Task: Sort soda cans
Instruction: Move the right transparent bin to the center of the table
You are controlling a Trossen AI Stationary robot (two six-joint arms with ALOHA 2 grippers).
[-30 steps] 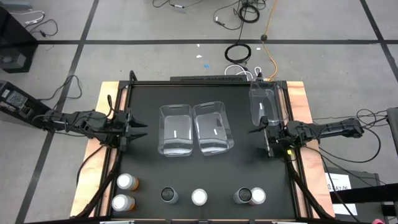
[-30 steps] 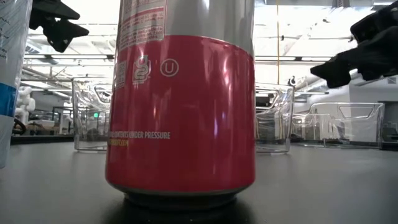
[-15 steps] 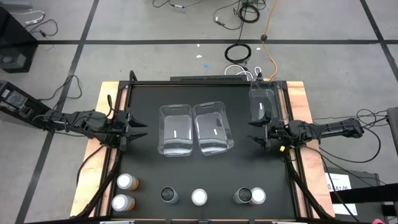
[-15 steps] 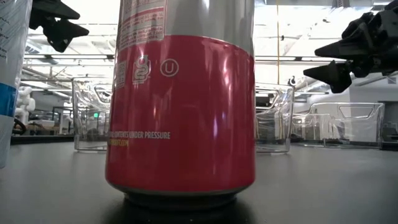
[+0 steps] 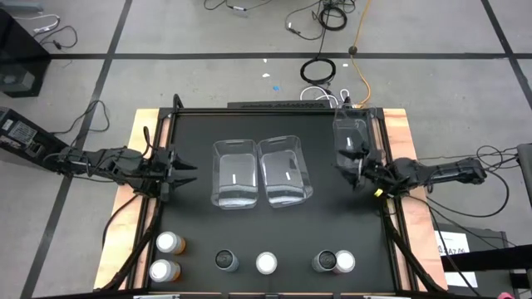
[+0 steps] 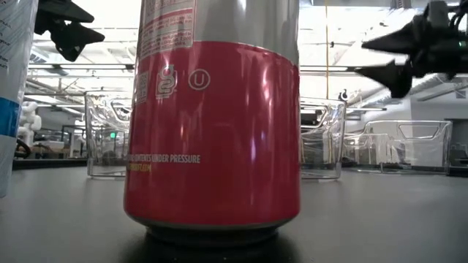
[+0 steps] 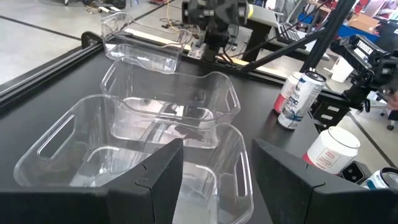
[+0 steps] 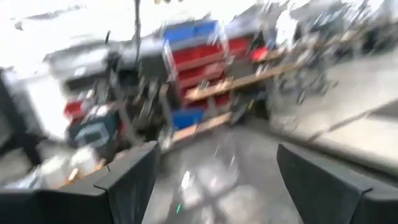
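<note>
Pink can (image 6: 212,124): stands so close to the low camera that its top is cut off and it hides most of what lies behind it.
Hard to make out: the right wrist view is a smear of shelves and floor; nothing on the surface (image 5: 199,237) can be read from it.
Cans, front row: two orange ones (image 5: 169,242) (image 5: 164,270) at the left corner, a dark one (image 5: 225,261), a pale-topped one (image 5: 266,263), then a dark one (image 5: 324,262) touching a pale-topped one (image 5: 345,262).
Bins: two clear ones side by side mid-surface (image 5: 234,173) (image 5: 285,169), a third (image 5: 352,137) at the right edge.
Left pincer (image 5: 184,173): released, fingers spread wide, holding nothing, hanging just beside the left middle bin.
Right pincer (image 5: 349,163): released too, fingers apart, gripping nothing, raised by the front end of the right-edge bin; whether it touches the bin I cannot tell.
</note>
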